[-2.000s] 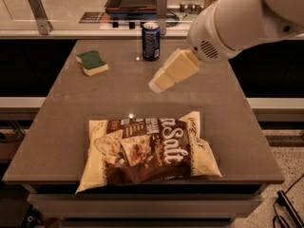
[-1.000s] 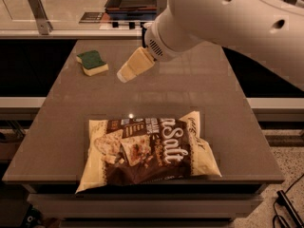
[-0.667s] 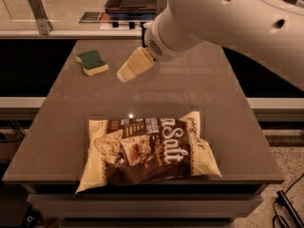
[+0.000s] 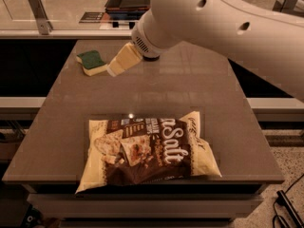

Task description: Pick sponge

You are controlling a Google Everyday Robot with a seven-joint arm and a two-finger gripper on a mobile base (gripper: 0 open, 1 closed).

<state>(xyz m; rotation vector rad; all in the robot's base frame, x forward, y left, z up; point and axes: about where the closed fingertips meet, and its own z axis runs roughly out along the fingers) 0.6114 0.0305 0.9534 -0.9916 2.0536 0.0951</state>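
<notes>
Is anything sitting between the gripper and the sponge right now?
Nothing visible does. The gripper hangs well above the table; whether it is in contact with the sponge at the far left corner is unclear. The chip bag lies toward the front edge, out of the path.

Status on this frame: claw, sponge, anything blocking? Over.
Claw well above table, tip contact with sponge unclear. Sponge flat, green side up, far-left corner. Chip bag at near edge, not in the way.
</notes>
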